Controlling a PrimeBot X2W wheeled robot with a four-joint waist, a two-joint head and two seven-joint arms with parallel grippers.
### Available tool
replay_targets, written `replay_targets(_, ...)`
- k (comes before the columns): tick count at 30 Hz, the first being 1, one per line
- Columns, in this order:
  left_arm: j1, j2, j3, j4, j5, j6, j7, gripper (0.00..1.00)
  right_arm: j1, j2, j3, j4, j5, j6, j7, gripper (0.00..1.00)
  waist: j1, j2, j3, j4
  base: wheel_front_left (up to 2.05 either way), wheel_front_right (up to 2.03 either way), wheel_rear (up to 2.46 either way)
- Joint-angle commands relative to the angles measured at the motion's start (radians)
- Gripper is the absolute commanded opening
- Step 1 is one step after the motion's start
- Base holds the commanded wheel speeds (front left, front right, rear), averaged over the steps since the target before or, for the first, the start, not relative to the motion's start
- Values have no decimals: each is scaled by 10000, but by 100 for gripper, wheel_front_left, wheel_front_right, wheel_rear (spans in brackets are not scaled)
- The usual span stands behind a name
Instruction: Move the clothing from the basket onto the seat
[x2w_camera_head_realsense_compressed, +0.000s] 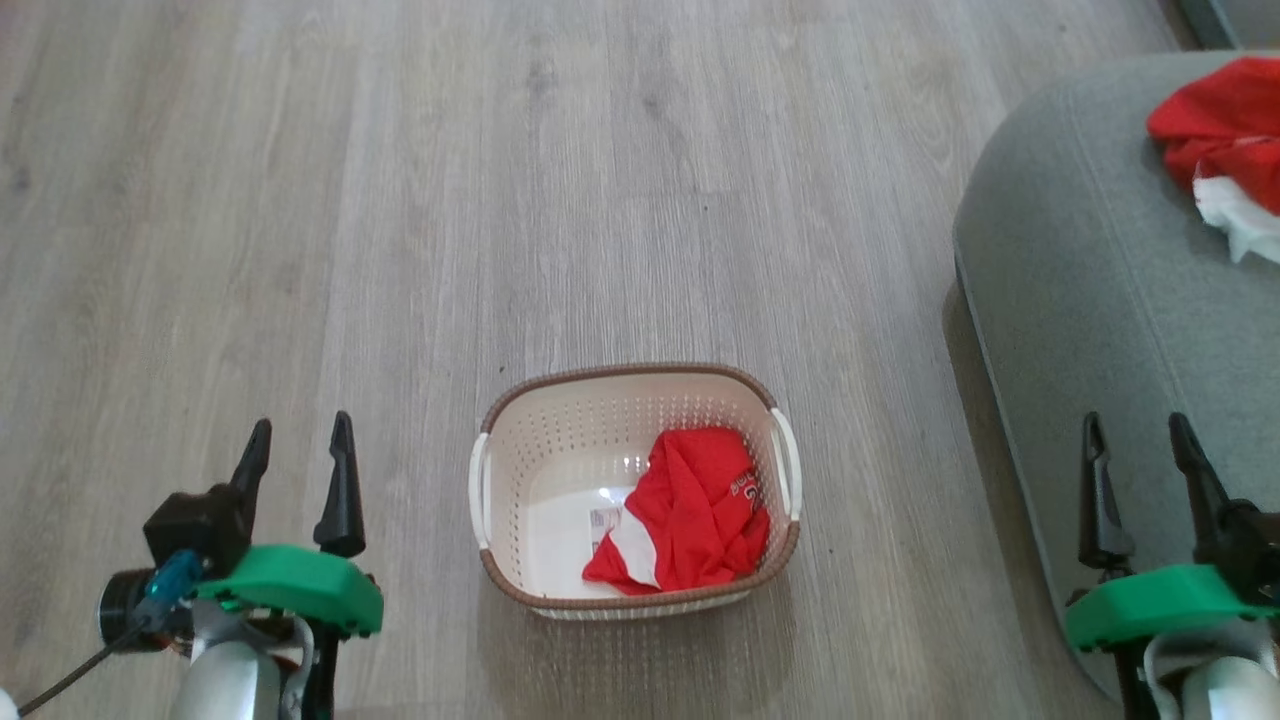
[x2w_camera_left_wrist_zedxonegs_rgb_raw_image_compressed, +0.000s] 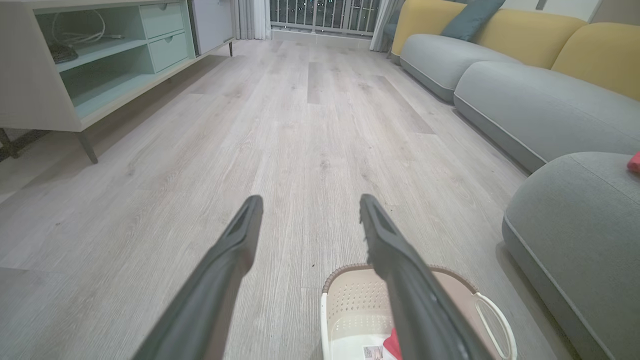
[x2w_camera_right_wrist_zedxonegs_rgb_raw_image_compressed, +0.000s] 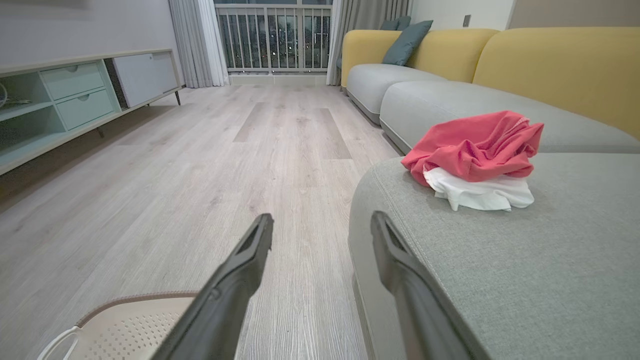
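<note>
One red jersey sits in the basket
Jaws open, empty; basket lies between them, easy to reach.

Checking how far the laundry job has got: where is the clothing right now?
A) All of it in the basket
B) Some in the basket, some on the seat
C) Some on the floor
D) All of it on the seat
B: a red garment lies in the basket, while a red and white pile sits on the grey seat.
</note>
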Motion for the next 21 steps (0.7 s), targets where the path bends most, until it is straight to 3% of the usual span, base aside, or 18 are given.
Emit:
replay_targets(1, -537, 41, 403, -406, 121, -43, -124, 100, -360, -91, 162, -399, 116, -2, -36, 100, 0, -1, 252, -95, 0, 0, 0)
replay_targets(9, -1212, -15, 224, -728, 283, -125, -124, 100, -1159, -91, -67, -749, 148, -2, -36, 100, 0, -1, 1771, -296, 0, 0, 0)
replay_targets(17, -3316, -24, -208, -1149, 647, -152, -92, 100, -3339, -91, -114, -1516, 381, -2, -36, 100, 0, -1, 5211, -538, 0, 0, 0)
replay_targets(21, -4875, -52, -883, -1086, 924, -170, 320, 100, -4483, -91, -198, -1749, 586, -2, -36, 100, 0, -1, 6831, -694, 0, 0, 0)
